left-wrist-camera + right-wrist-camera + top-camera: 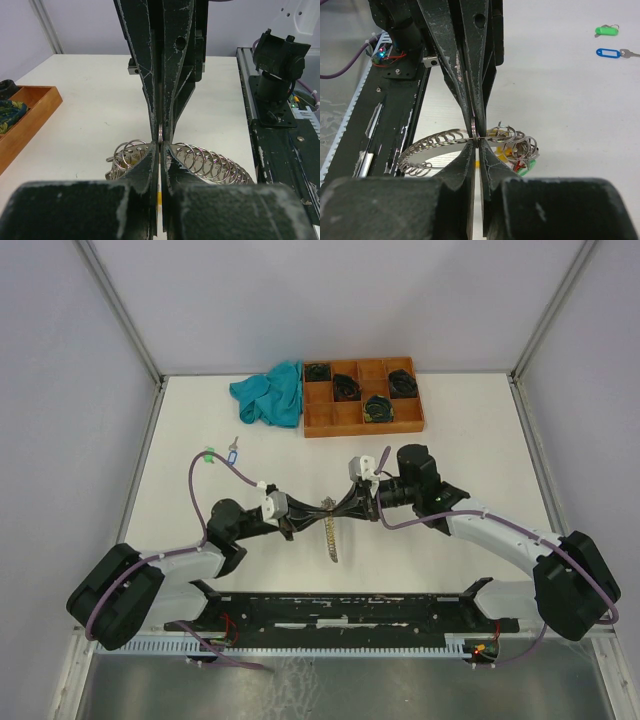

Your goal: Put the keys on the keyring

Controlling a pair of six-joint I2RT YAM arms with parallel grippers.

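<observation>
Top view: left hand [316, 511] and right hand [342, 506] met tip to tip over the middle of the counter [470, 440], with the keyring [330, 538] hanging between them.
Top view, far left: green-tagged key [208, 453] and blue-tagged key [233, 451] lay loose.
Left wrist: left hand pinched narrow on the keyring's wire.
Right wrist: right hand clamped on the same wire, with bunched keys [517, 150] on the loop just to its right.

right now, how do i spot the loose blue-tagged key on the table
Find the teal cloth at the far edge of the table, left of the orange-brown tray. Toward the near edge from the cloth's left end, two loose keys lie side by side. The blue-tagged key is the right-hand one; the green-tagged key lies to its left.
</observation>
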